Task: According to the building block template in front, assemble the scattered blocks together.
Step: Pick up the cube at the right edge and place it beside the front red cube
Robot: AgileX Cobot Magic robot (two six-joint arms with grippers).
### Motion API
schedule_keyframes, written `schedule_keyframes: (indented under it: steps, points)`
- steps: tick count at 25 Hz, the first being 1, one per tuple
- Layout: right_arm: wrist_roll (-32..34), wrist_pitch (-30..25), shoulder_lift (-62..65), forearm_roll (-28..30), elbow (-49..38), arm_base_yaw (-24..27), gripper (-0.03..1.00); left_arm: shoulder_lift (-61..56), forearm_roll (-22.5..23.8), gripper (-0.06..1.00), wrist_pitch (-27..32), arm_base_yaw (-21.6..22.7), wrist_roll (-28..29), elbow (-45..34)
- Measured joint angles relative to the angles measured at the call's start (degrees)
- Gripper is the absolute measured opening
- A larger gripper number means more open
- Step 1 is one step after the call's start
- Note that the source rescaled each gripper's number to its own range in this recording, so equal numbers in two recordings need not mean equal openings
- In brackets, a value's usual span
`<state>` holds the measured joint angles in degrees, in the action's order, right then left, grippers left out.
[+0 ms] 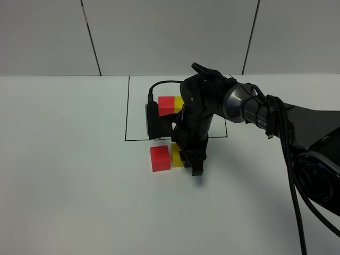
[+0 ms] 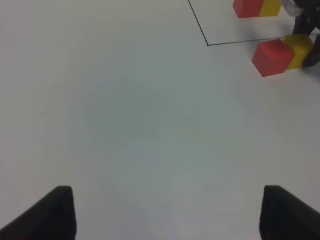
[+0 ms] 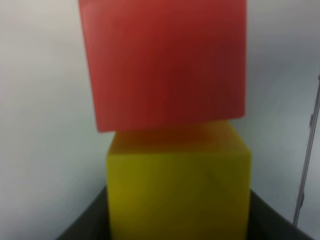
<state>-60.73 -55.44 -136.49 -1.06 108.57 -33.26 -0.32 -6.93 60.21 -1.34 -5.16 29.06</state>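
A: Checking grip state before the next move. Status of both sets of fingers?

B: Right fingers (image 3: 90,227) closed on the yellow block (image 1: 176,154), pads against two opposite faces, no gap visible in the wrist view. Left fingers (image 2: 60,212) spread wide, empty, hovering over bare desk (image 1: 64,170), well apart from the work.

A: Location of the parts?

B: Yellow block down on the desk, just short of the red block (image 1: 160,158) at its 9 o'clock, mating faces slightly out of square. Template (image 1: 166,105) at 12 o'clock of the pair, inside the outlined square (image 1: 127,111).

A: Handling properties?

B: Judged rigid, light and smooth-faced. No crush risk, but liable to slide or twist under an off-centre push. Take hold across flat opposite faces, near mid-height, never on corners.

A: Clearances?

B: Tight at 12 o'clock: outline just beside the pair, template near. Open at 3, 6 and 9 o'clock. Square up with short nudges toward 9 o'clock. Release straight up to avoid dragging the pair.
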Motion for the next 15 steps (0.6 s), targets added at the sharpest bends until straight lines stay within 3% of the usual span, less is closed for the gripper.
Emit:
schedule_keyframes:
  steps: [15]
  points:
    - [-2.37,0.17,-0.46,-2.11,0.16,0.00,0.00,0.00,0.00,0.77,0.00,0.00,0.00,0.00]
